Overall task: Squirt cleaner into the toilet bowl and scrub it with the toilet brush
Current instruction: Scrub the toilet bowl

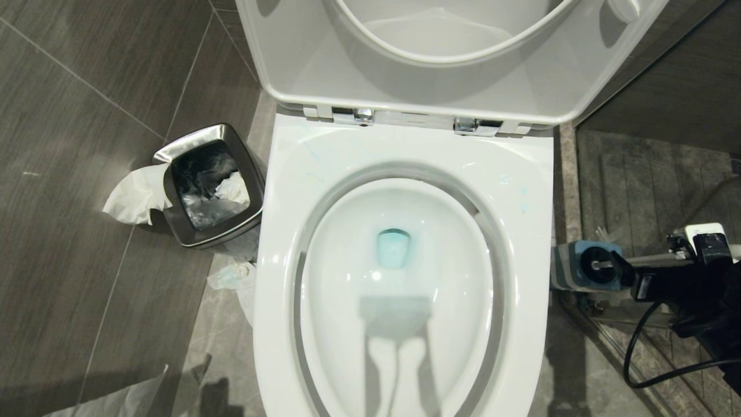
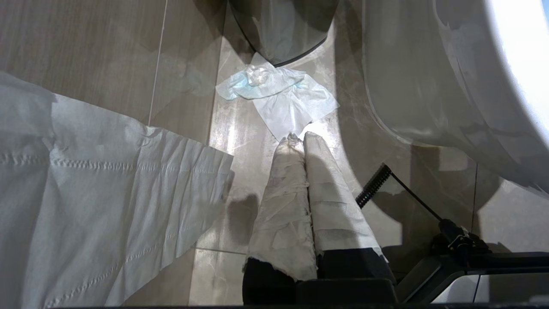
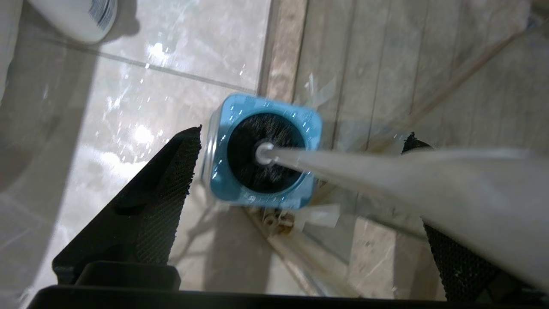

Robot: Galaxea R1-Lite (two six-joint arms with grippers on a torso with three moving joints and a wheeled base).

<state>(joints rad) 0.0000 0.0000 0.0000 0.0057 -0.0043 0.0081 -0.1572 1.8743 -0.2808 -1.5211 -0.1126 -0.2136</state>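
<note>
Toilet brush (image 3: pixel 274 155) sits in its square blue holder (image 3: pixel 223 189) on the floor, just beside the toilet bowl's (image 1: pixel 521 191) right side; dark bristle head down in the holder, white handle rising toward the wrist camera.

Right end effector (image 3: pixel 300 171) hangs above the holder, fingers spread as wide as they go. One black textured finger (image 3: pixel 167 189) is off to one side of the holder, clear of it. The handle runs up past the other finger (image 3: pixel 450 257) and covers most of it; can't tell whether they touch. Nothing clamped. In the head view the right arm (image 1: pixel 694 284) comes in from the right edge, level with the holder (image 1: pixel 579 263).

Left end effector (image 2: pixel 302 201) is fully closed, both fingers wrapped in white tissue and pressed together, pointing down at the floor, holding nothing. A crumpled tissue (image 2: pixel 279 92) with a faint blue stain lies on the tiles just beyond the tips; a larger paper sheet (image 2: pixel 107 193) spreads across the floor to one side.

Bowl: seat and lid up, chrome hinges visible. Cleaner (image 1: pixel 393 246) shows as a pale turquoise pool in the water at the bottom, plus faint blue specks on the rim. Steel waste bin (image 1: pixel 208 185) stands to the bowl's left, with tissue hanging over its edge.
</note>
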